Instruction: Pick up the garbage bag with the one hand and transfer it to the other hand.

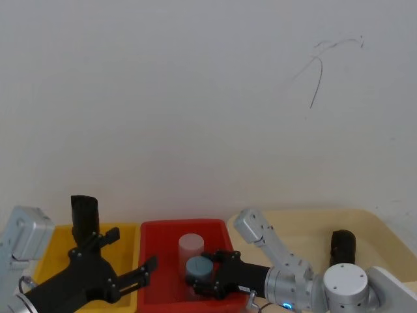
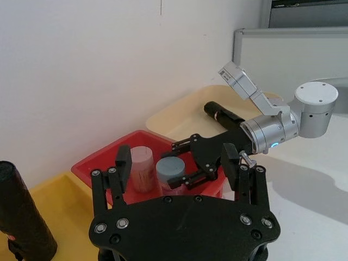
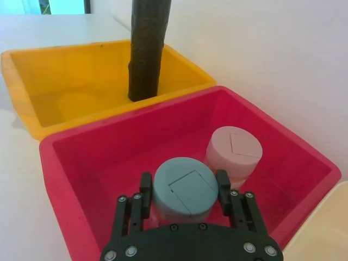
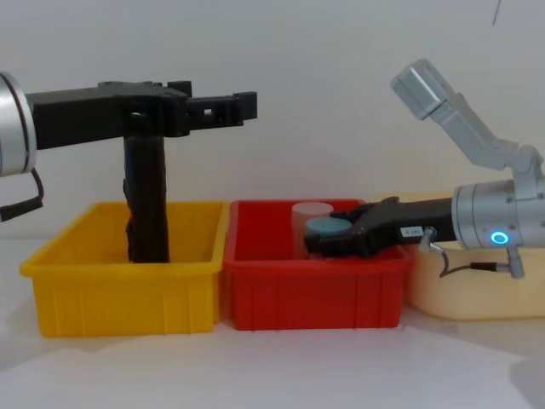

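The garbage bag (image 1: 85,214), a tall matte black roll, stands upright in the yellow bin (image 4: 128,298); I also see the bag (image 4: 146,204) from the chest, at the left wrist (image 2: 22,217) and at the right wrist (image 3: 147,49). My left gripper (image 1: 133,249) hangs open and empty beside the bag's top, its fingers (image 2: 122,163) past the bag and pointing towards the red bin. Down in the red bin (image 4: 315,294), my right gripper (image 3: 184,185) is shut on a blue-grey cylinder (image 3: 185,187).
A pale pink cylinder (image 3: 235,149) stands in the red bin right behind the blue-grey one. A slimmer black roll (image 1: 343,246) lies in the beige bin (image 4: 460,294) on the right. The three bins sit side by side against a white wall.
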